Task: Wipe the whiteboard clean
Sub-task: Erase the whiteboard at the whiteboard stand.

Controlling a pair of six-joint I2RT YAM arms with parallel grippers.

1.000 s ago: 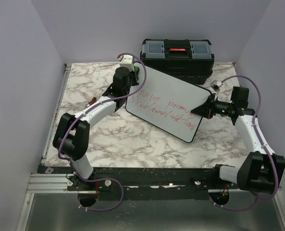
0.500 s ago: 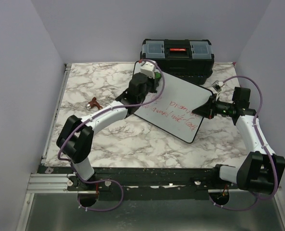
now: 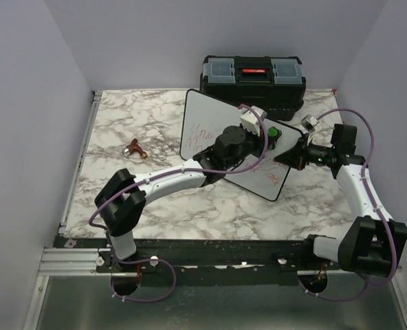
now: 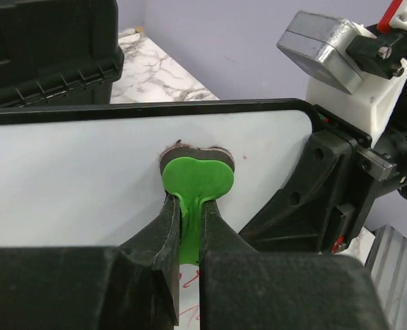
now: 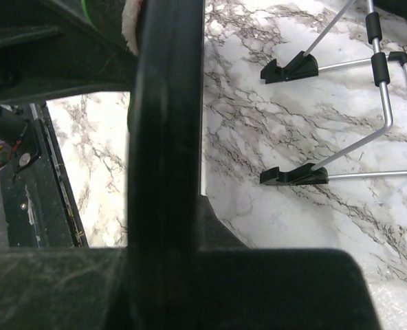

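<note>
My left gripper (image 4: 190,213) pinched a green eraser (image 4: 196,175) against the whiteboard (image 3: 210,110); my right gripper (image 3: 293,155) clamped its edge. Some red writing (image 3: 198,135) remained, so erasing looked about half done.

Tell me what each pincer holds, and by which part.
Left pincer grips the green eraser by its narrow stem; right pincer clamps the whiteboard by its black edge frame.

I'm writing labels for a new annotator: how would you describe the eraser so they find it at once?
Find the whiteboard propped on the marble table, in front of the black toolbox. Against its white face, the left end effector is shut on the eraser: a small, lobed piece with a dark pad beneath, its bright green standing out from the white surface and red writing.
</note>
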